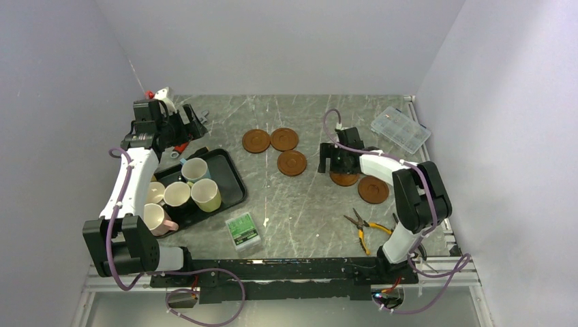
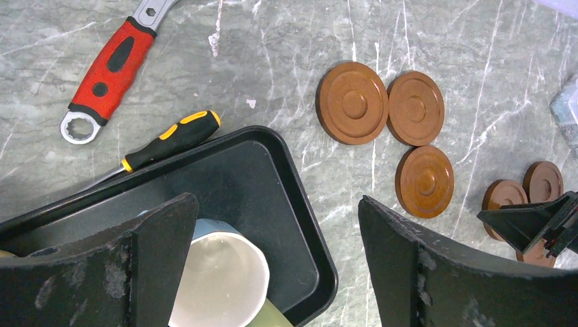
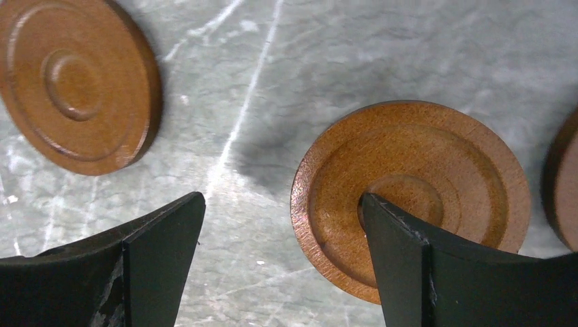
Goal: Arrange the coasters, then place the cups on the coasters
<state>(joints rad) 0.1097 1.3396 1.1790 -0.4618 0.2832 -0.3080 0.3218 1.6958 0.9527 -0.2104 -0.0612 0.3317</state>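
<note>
Three reddish-brown coasters point(image 1: 256, 141), point(image 1: 284, 139), point(image 1: 292, 163) lie mid-table; three more point(image 1: 344, 178), point(image 1: 373, 189) lie to their right. My right gripper point(image 1: 332, 167) hovers open just above the table. In the right wrist view its gap point(image 3: 283, 204) spans bare table and the left rim of one coaster point(image 3: 416, 170), with the right finger over that coaster's centre. The cups stand in a black tray point(image 1: 228, 174): light blue point(image 1: 195, 169), white point(image 1: 177, 194), olive-yellow point(image 1: 206, 195), pink point(image 1: 157, 219). My left gripper point(image 2: 276, 204) hangs open over the tray's far corner, above the light blue cup point(image 2: 218, 272).
A red-handled wrench point(image 2: 109, 68) and a black-and-yellow screwdriver point(image 2: 170, 139) lie behind the tray. A clear plastic box point(image 1: 400, 128) sits at the back right. Yellow-handled pliers point(image 1: 364, 228) and a small green box point(image 1: 243, 229) lie near the front edge.
</note>
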